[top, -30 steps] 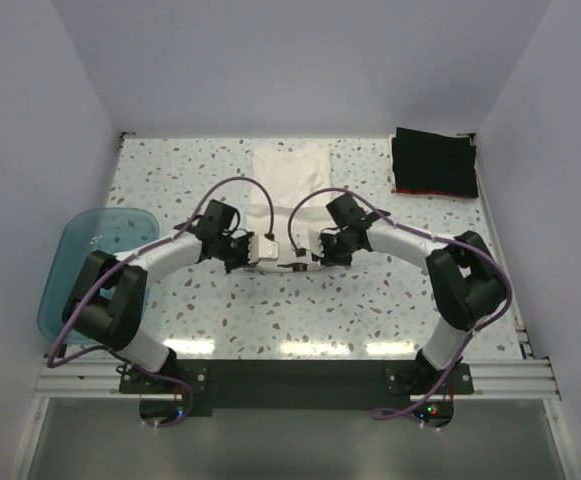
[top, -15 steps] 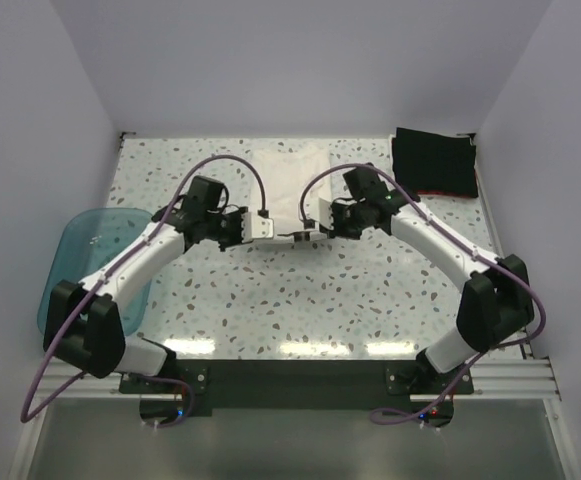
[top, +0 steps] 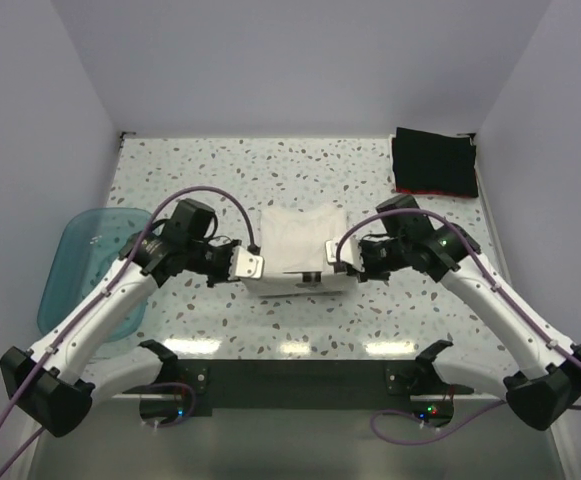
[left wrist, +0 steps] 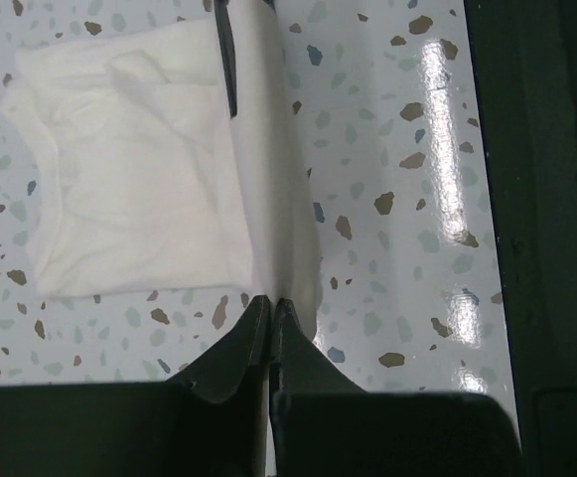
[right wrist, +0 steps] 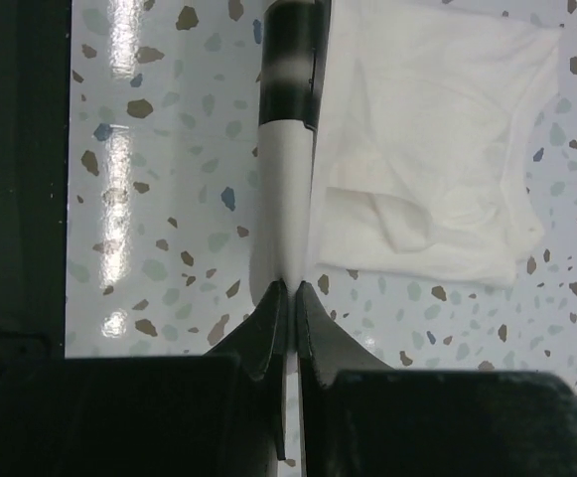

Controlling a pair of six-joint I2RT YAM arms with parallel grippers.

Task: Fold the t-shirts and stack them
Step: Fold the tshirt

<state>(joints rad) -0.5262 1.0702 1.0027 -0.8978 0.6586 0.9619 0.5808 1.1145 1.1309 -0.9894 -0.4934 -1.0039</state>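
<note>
Edge of white t-shirt [top: 295, 235] pinched in closed left fingers [left wrist: 233, 358], right fingers [right wrist: 263, 340].

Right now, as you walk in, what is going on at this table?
Both arms are working on the white t-shirt in the middle of the table. The left gripper and right gripper are each shut on an edge of it, with the cloth raised to their fingers. A folded black t-shirt waits at the far right corner.

On the speckled desk [top: 270, 170], the left gripper [top: 250, 265] and right gripper [top: 333, 252] hold the white t-shirt [top: 295, 238] by its near corners, with black t-shirts [top: 433, 163] stacked far right.
</note>
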